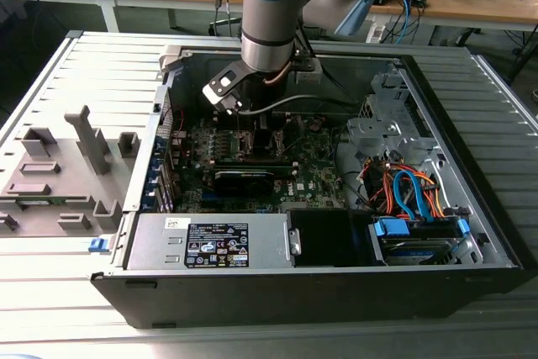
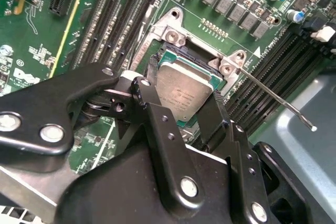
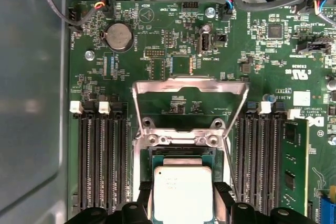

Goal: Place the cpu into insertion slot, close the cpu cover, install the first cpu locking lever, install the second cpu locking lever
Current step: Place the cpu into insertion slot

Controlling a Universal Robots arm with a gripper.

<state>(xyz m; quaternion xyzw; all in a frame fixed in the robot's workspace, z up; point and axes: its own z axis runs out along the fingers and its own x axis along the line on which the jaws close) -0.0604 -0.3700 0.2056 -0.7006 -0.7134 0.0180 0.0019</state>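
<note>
Black hand (image 2: pixel 184 94) narrow, tight on cpu (image 3: pixel 182 192) over insertion slot (image 3: pixel 178 155); cpu cover (image 3: pixel 189 83) open.

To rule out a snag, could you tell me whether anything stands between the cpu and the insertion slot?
Nothing visible does. The cpu, held in the gripper, sits directly over the insertion slot; the cpu cover is swung open, clear of it, and the thin lever juts off to one side.

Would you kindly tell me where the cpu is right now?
In both wrist views the cpu sits between the gripper's fingers, over the insertion slot.
</note>
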